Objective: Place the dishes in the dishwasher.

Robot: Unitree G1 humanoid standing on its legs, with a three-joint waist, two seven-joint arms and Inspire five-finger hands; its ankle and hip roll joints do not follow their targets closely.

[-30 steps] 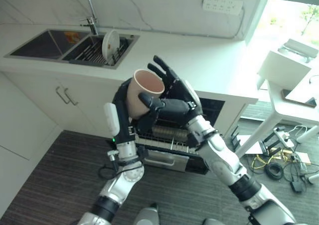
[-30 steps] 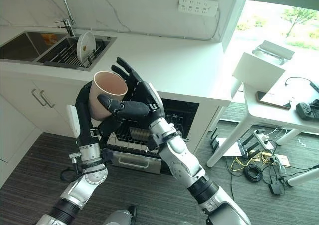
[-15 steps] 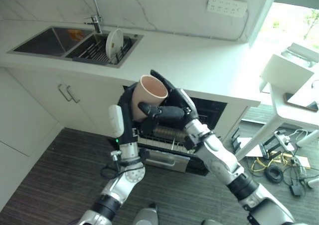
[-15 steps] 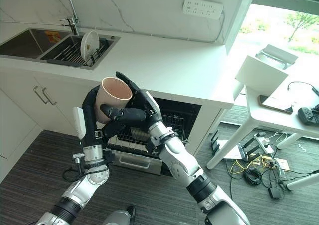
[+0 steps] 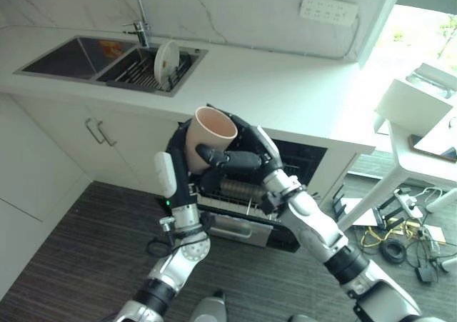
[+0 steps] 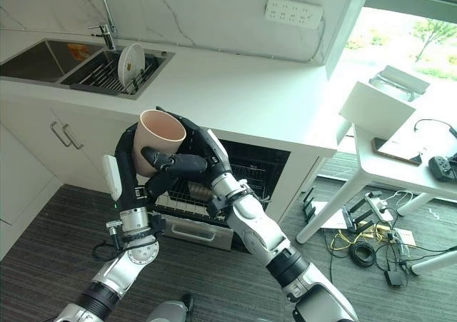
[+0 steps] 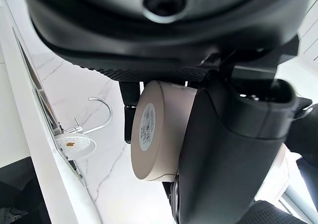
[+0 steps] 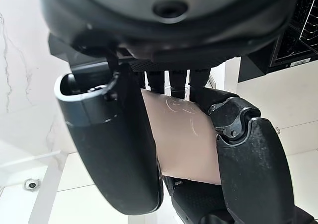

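A beige cup is held upright in the air, above the open dishwasher under the counter. My left hand grips the cup from its left side, fingers curled round the wall. My right hand wraps it from the other side, thumb across the front and fingers round the back. In the left wrist view the cup's base shows past the thumb. The right wrist view has the cup's wall between my thumb and fingers. A white plate stands on edge in the sink's rack.
The dishwasher's pulled-out wire rack is below the hands. A double sink with a tap is at the counter's far left. White cupboard doors are left of the dishwasher. A white table and floor cables are on the right.
My right hand's fingers, spread wide a second ago, have closed round the cup. The cup has come down slightly between both hands. The camera has shifted a little.
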